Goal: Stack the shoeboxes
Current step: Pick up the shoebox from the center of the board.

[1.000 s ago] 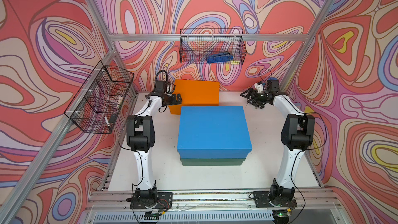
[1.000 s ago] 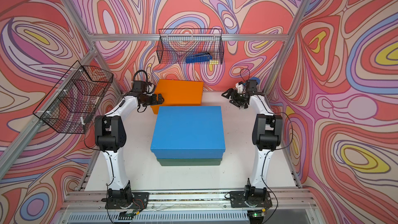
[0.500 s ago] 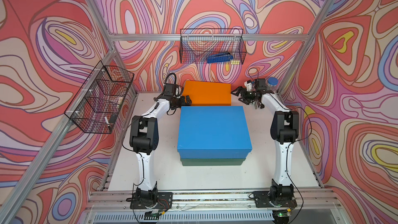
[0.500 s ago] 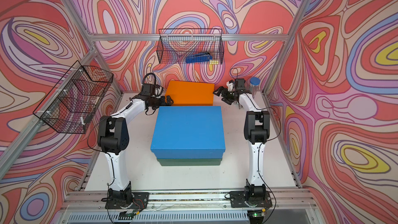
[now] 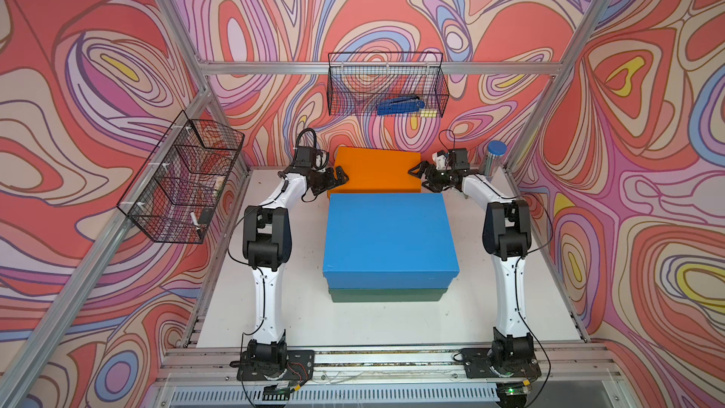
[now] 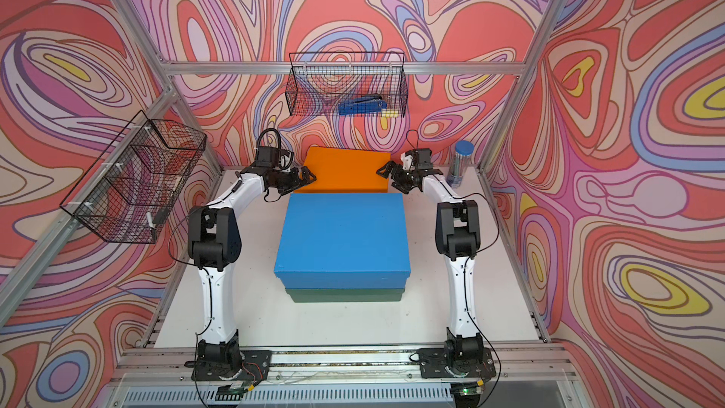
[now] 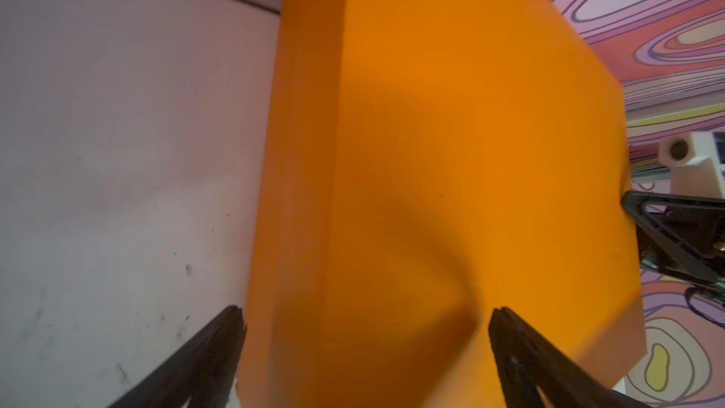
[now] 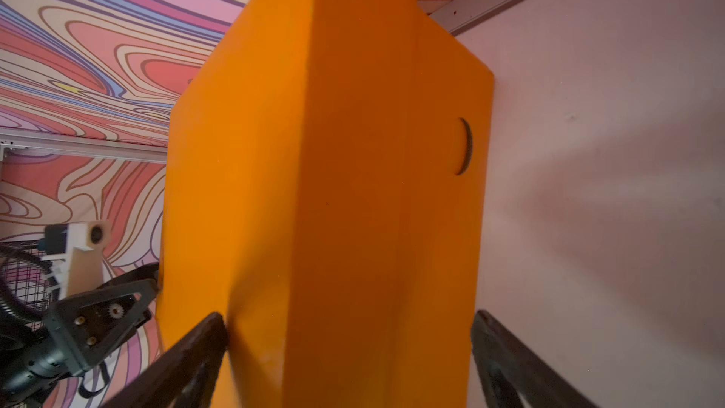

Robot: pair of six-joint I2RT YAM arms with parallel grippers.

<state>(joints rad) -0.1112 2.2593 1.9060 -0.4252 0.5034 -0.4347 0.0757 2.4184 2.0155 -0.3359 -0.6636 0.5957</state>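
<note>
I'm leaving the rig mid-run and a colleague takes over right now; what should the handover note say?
The left gripper is open, jaws straddling one end of the orange shoebox. The right gripper is open at the opposite end. That box is at the back of the table; it is not lifted. Done: the blue shoebox sits on the green shoebox, mid-table. Left: set the orange one on the blue.

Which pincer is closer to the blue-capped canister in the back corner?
Right. The right pincer is at the orange shoebox's end nearest the canister; the left pincer is at the box's opposite end, farther away.
</note>
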